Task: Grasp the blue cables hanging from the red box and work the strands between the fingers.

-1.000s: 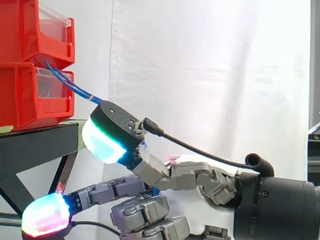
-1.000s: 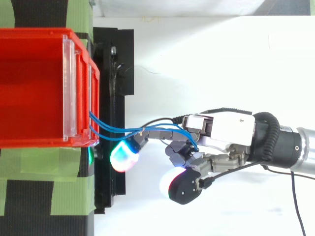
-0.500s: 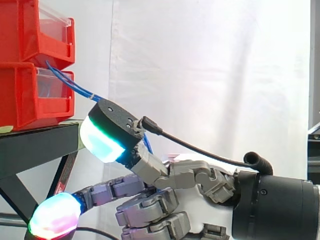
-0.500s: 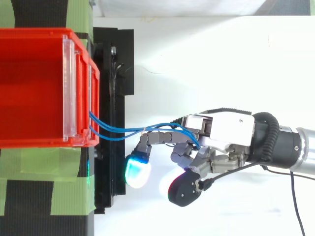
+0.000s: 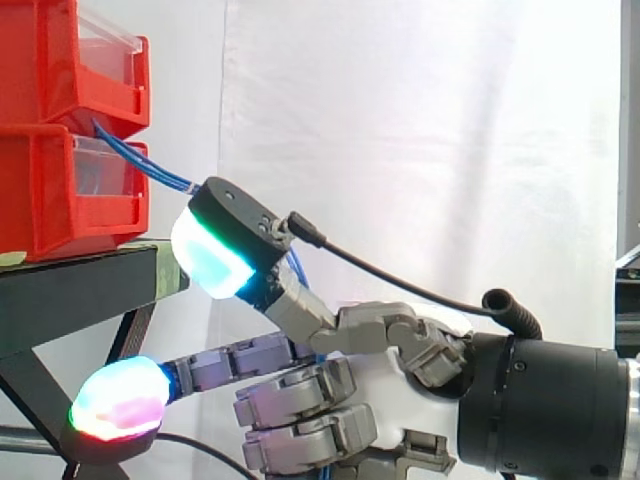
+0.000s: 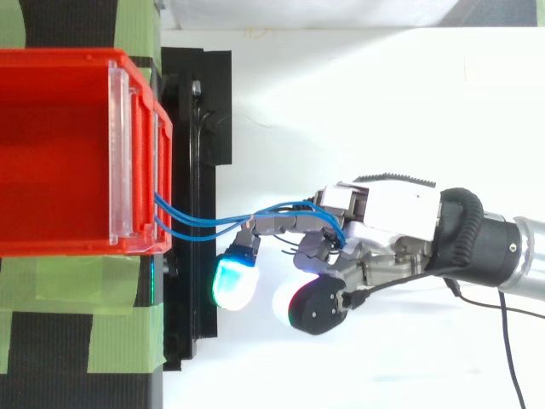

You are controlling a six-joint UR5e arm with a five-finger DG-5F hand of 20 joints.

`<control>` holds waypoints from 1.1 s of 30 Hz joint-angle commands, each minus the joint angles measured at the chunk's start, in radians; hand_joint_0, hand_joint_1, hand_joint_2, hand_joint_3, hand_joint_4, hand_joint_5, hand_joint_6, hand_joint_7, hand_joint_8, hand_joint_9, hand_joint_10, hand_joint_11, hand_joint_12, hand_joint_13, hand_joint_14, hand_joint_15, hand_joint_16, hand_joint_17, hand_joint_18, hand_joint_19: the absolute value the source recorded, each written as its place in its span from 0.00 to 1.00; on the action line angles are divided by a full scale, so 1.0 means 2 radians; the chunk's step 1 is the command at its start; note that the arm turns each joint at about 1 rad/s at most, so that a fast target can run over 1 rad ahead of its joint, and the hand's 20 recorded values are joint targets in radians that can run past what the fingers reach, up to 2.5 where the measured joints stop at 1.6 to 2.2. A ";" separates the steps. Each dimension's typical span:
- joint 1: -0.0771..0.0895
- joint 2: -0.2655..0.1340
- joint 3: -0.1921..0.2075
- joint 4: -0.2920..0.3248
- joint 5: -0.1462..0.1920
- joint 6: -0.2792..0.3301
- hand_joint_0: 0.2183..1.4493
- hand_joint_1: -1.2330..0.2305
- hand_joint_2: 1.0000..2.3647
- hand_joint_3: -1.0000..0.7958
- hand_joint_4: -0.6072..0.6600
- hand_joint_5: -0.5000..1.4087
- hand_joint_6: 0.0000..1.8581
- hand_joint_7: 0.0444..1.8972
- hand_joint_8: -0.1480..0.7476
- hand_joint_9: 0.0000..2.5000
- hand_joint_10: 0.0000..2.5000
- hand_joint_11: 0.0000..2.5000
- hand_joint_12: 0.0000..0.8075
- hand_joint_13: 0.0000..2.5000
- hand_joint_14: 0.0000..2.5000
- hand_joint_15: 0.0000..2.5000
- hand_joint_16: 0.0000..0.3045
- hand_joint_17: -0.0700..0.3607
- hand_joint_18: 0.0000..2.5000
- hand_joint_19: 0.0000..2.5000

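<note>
Top view: the blue cables (image 6: 213,223) stretch from the red box (image 6: 77,247) front to the hand (image 6: 387,213), whose curled fingers close round the strands. They look thin, limp and slippery, best gripped mid-span. The black stand (image 6: 204,94) just below could catch a fingertip

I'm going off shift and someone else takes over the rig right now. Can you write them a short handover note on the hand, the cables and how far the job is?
Hand: shut on the cables. Most fingers are curled, and one is stretched out toward the stand.
Cables: the blue strands leave the lower red bin on the stand and slant down into the hand, passing between thumb and fingers.
Done: cables grasped.
Left: work the strands between the fingers, probably gently so they do not pull out of the bin.
</note>
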 commanded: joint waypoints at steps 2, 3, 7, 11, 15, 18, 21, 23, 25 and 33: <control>-0.002 0.015 0.002 -0.030 0.002 0.024 0.40 0.50 0.00 0.00 0.71 0.31 0.09 0.64 0.69 0.65 1.00 1.00 0.81 0.79 1.00 0.63 0.79 0.58 1.00 0.29; -0.003 0.027 0.002 -0.052 0.002 0.022 0.40 0.50 0.00 0.00 0.72 0.31 0.09 0.63 0.69 0.65 1.00 1.00 0.81 0.79 1.00 0.63 0.78 0.58 1.00 0.29; -0.006 0.051 0.002 -0.101 0.002 0.021 0.40 0.50 0.00 0.00 0.71 0.31 0.09 0.64 0.69 0.66 1.00 1.00 0.79 0.79 1.00 0.63 0.78 0.57 1.00 0.28; -0.010 0.058 0.002 -0.120 0.002 0.022 0.40 0.50 0.00 0.00 0.72 0.31 0.09 0.64 0.68 0.65 1.00 1.00 0.79 0.79 1.00 0.62 0.78 0.58 1.00 0.28; -0.013 0.065 0.002 -0.121 0.002 0.021 0.40 0.50 0.00 0.00 0.71 0.32 0.09 0.64 0.69 0.65 1.00 1.00 0.78 0.78 1.00 0.61 0.77 0.57 1.00 0.28; -0.014 0.065 0.002 -0.121 0.002 0.020 0.40 0.50 0.00 0.00 0.71 0.31 0.09 0.64 0.68 0.65 1.00 1.00 0.76 0.76 1.00 0.60 0.76 0.56 1.00 0.30; -0.014 0.065 0.003 -0.121 0.002 0.020 0.40 0.50 0.00 0.00 0.71 0.31 0.09 0.64 0.68 0.64 1.00 1.00 0.75 0.75 1.00 0.61 0.75 0.56 1.00 0.30; -0.014 0.065 0.008 -0.121 0.002 0.020 0.40 0.50 0.00 0.00 0.71 0.31 0.09 0.64 0.68 0.63 1.00 1.00 0.74 0.74 1.00 0.61 0.74 0.56 0.99 0.32; -0.016 0.065 0.015 -0.125 0.002 0.020 0.40 0.50 0.00 0.00 0.71 0.31 0.10 0.63 0.68 0.63 1.00 1.00 0.73 0.73 1.00 0.61 0.74 0.55 0.99 0.33; -0.020 0.073 0.031 -0.174 0.001 0.020 0.37 0.51 0.00 0.00 0.72 0.30 0.11 0.63 0.67 0.61 1.00 1.00 0.72 0.72 1.00 0.62 0.75 0.56 0.97 0.35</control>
